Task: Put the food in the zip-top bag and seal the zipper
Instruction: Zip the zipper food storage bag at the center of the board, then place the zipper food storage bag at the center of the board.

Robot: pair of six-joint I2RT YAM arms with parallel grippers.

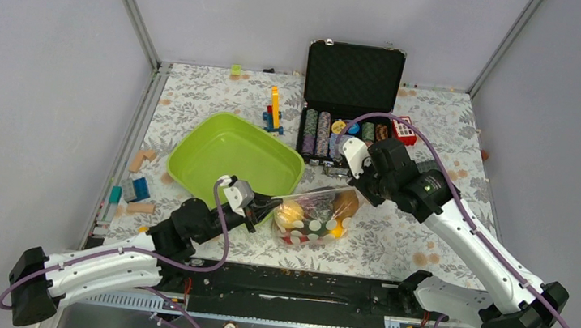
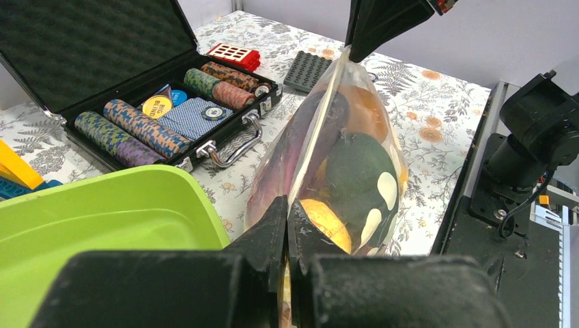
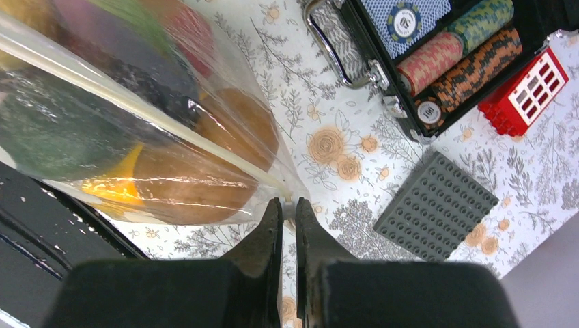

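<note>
The clear zip-top bag [image 1: 316, 213] with cream dots hangs between my two grippers, just above the table's front middle. The toy food [image 1: 298, 214] is inside it: yellow, orange, dark green and purple pieces show through the plastic [image 2: 355, 171]. My left gripper [image 1: 273, 204] is shut on the bag's left end at the zipper strip [image 2: 311, 143]. My right gripper [image 1: 353, 185] is shut on the bag's right end [image 3: 288, 198]. The white zipper strip [image 3: 143, 116] runs taut between them. The food also shows in the right wrist view [image 3: 198, 184].
A lime-green tray [image 1: 235, 158] lies just left of the bag. An open black case [image 1: 349, 121] of poker chips stands behind it. A red block [image 3: 522, 92] and a grey studded plate [image 3: 437, 205] lie near my right gripper. Loose blocks [image 1: 134, 188] sit at the left.
</note>
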